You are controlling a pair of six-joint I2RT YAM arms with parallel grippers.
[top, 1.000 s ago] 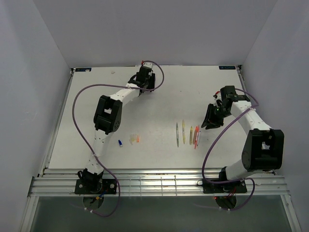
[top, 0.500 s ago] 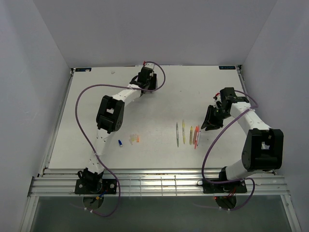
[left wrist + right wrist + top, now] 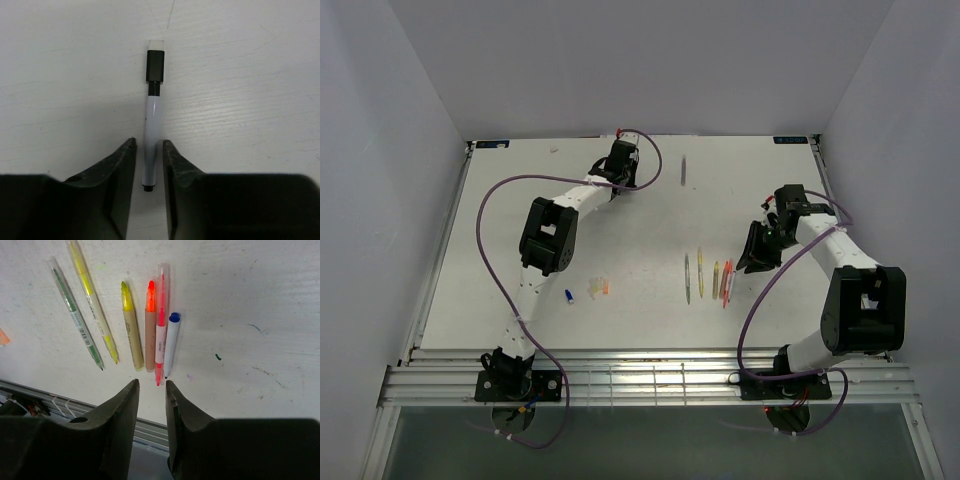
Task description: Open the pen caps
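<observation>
A white pen (image 3: 151, 135) with a black cap (image 3: 155, 66) lies on the table, cap end away from me. It is hidden by my left gripper in the top view (image 3: 683, 171). My left gripper (image 3: 148, 141) (image 3: 618, 170) hovers at the table's far side. Its jaws are slightly parted, with a gap on each side of the pen's tail. Loose caps lie at the front left: a blue one (image 3: 568, 296), pale ones (image 3: 592, 291) and an orange one (image 3: 607, 287). My right gripper (image 3: 151, 382) (image 3: 748, 258) is open and empty above a row of uncapped pens (image 3: 150, 327).
The pen row (image 3: 710, 280) holds a green pen (image 3: 75, 315), a yellow pen (image 3: 93, 305), yellow and orange highlighters, a red pen and a blue-tipped marker (image 3: 171, 342). The table's metal front rail (image 3: 60, 397) runs just below the right gripper. White walls close in three sides.
A different pen now shows on the table to the right of my left gripper, where none showed before. The left wrist has shifted slightly. The right arm has barely moved.
</observation>
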